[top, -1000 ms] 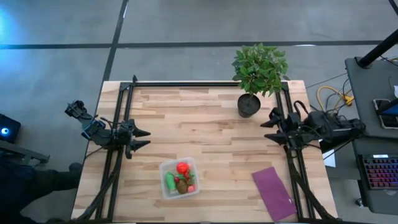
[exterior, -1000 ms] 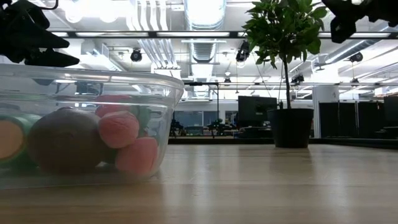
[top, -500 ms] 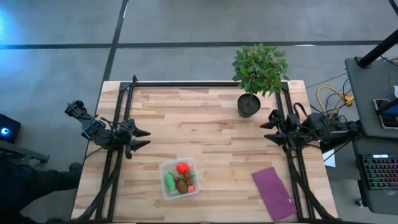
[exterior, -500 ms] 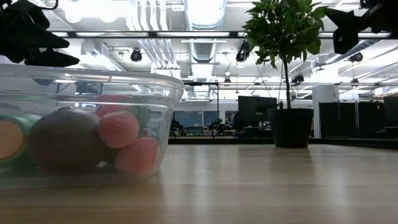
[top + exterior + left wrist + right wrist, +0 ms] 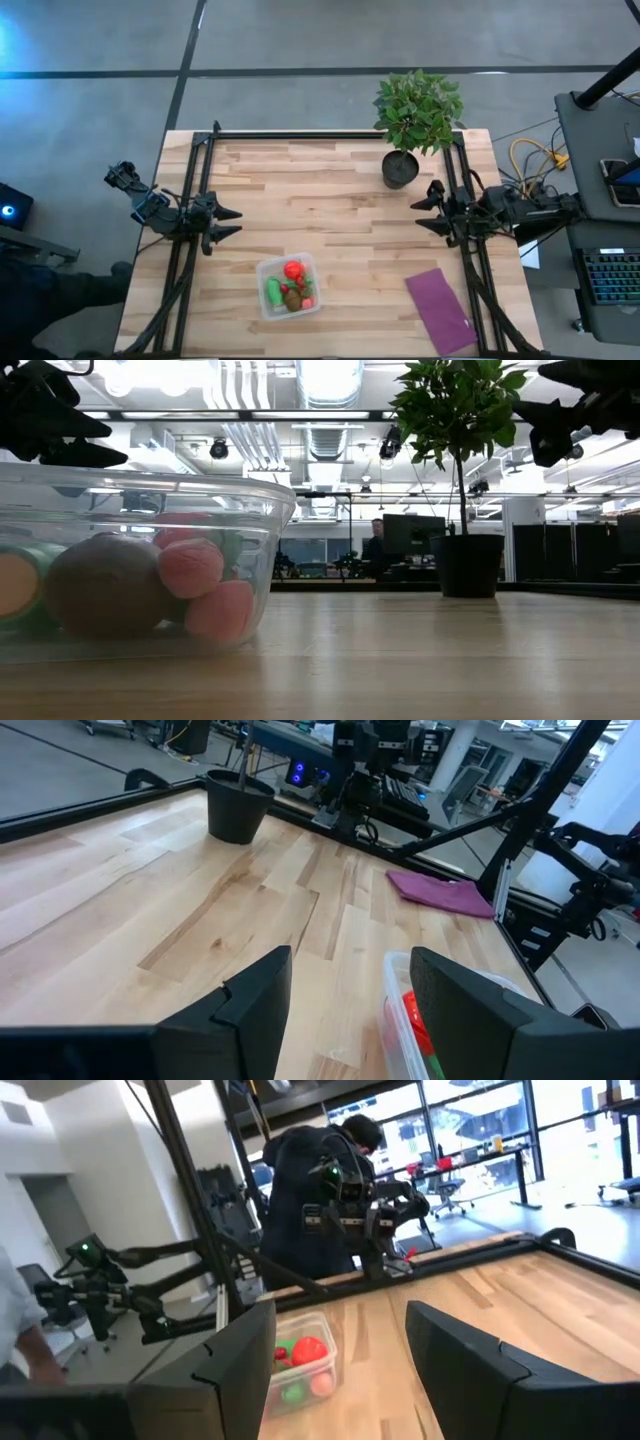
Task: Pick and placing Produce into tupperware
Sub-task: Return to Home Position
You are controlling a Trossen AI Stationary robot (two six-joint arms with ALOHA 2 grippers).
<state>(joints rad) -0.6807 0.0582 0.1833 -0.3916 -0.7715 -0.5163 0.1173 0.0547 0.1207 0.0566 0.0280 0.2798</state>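
Note:
The clear tupperware (image 5: pixel 288 285) stands on its base near the table's near edge. In it lie a red ball (image 5: pixel 293 269), a green piece (image 5: pixel 273 291), a brown oval (image 5: pixel 105 585) and pink bits (image 5: pixel 190 568). My left gripper (image 5: pixel 238 222) hovers open above the table's left side, left of and beyond the tupperware (image 5: pixel 420 1020). My right gripper (image 5: pixel 418 214) hovers open above the right side, near the plant pot, with the tupperware (image 5: pixel 300 1355) well ahead of it. In the low view both grippers show high up, left (image 5: pixel 60 430) and right (image 5: pixel 570 410).
A leafy potted plant (image 5: pixel 412 125) stands at the far right, with its pot (image 5: pixel 238 805) on the table. A flat purple cloth (image 5: pixel 440 310) lies at the near right corner. Black frame rails run along the table's left, right and far edges. A person (image 5: pixel 310 1200) stands beyond the table.
My right gripper has moved a little toward the table's left edge, farther in over the table, and stays open. The tupperware and the produce have not moved.

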